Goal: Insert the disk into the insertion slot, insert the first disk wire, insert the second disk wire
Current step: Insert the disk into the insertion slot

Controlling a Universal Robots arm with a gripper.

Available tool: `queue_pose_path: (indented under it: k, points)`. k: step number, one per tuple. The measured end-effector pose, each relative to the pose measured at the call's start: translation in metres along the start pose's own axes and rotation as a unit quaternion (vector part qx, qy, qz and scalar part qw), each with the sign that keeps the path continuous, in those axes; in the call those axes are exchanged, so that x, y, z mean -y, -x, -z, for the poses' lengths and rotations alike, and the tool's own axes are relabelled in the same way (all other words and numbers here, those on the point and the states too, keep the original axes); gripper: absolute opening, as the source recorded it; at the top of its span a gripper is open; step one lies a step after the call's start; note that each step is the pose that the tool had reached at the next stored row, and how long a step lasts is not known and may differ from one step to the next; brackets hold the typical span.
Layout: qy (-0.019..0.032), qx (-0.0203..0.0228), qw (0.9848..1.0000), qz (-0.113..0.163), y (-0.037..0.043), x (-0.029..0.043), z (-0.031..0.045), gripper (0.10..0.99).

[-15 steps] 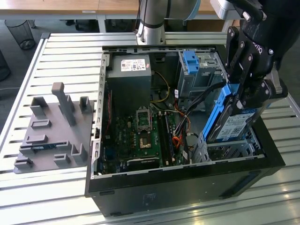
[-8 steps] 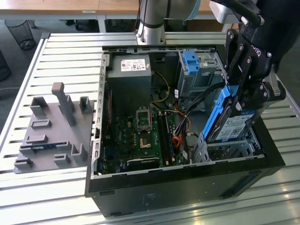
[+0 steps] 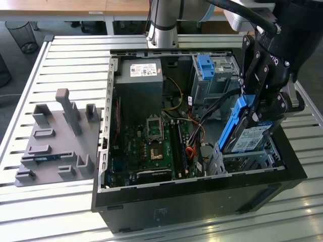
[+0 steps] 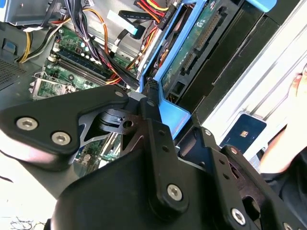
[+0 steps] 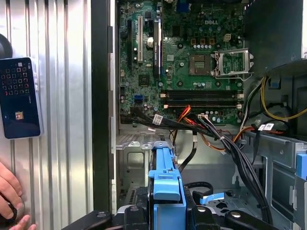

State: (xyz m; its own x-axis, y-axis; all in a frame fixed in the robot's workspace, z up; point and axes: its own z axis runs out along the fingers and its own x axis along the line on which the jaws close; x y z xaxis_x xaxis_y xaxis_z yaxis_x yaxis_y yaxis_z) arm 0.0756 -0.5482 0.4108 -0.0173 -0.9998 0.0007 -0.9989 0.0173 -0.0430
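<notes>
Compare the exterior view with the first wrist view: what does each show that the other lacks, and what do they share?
Exterior view: the grey fixture plate and the white-and-blue label of the disk. First wrist view: a dark handheld device and a person's hand. Shared: the motherboard and the disk's blue caddy, gripped by the end effector.

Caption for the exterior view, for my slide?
The gripper holds the disk, tilted, above the silver slot in the open computer case; not yet seated.
</notes>
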Motion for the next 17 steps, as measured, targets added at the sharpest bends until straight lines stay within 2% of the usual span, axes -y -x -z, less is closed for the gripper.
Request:
queue_pose_path:
  k: [17]
  points:
    - [0.0006,0.0,1.0,0.0,0.0,-0.0007,-0.0171,0.365]
